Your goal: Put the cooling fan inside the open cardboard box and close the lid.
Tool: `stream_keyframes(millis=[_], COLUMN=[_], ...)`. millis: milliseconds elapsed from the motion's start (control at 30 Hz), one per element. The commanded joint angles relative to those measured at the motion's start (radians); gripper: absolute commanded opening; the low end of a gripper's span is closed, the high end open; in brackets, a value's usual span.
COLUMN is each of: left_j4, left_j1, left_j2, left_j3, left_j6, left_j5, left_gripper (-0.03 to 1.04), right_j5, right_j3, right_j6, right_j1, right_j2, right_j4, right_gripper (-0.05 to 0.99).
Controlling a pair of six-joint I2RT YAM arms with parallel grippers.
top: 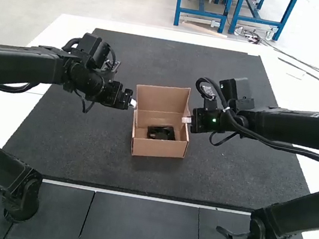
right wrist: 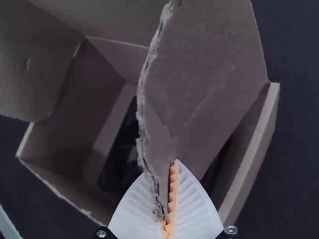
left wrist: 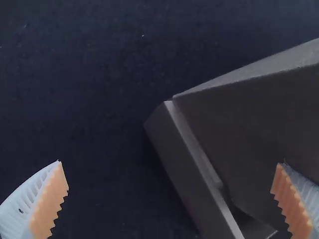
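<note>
One cardboard box sits on the black mat. Inside it, the cooling fan lies flat on the floor. The right gripper has its fingers pinched on the right side flap (ragged edge). The left gripper, fingers apart, is at the left side. The lid stands upright behind.

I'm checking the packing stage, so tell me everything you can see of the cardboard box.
The cardboard box is plain brown corrugated board, small and rectangular, standing open in the middle of the black mat. Its lid stands upright at the far side. The black cooling fan lies on its floor. The right claw is shut on a torn-edged side flap at its right; the open left claw straddles its far left corner.
</note>
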Motion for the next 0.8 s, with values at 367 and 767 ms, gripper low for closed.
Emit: stream_keyframes(millis=[367,767], left_j4=[0.019,0.017], left_j1=[-0.015,-0.015], left_j2=[-0.056,-0.066], left_j3=[-0.038,-0.059], left_j6=[-0.006,-0.005], left_j5=[0.036,0.05], left_gripper=[0.97,0.97], right_j5=[-0.017,-0.022], right_j3=[-0.044,-0.07], right_j6=[0.003,-0.023], right_j1=[0.024,0.042], right_j2=[-0.024,-0.024], right_j4=[0.01,-0.018], right_gripper=[-0.02,-0.02])
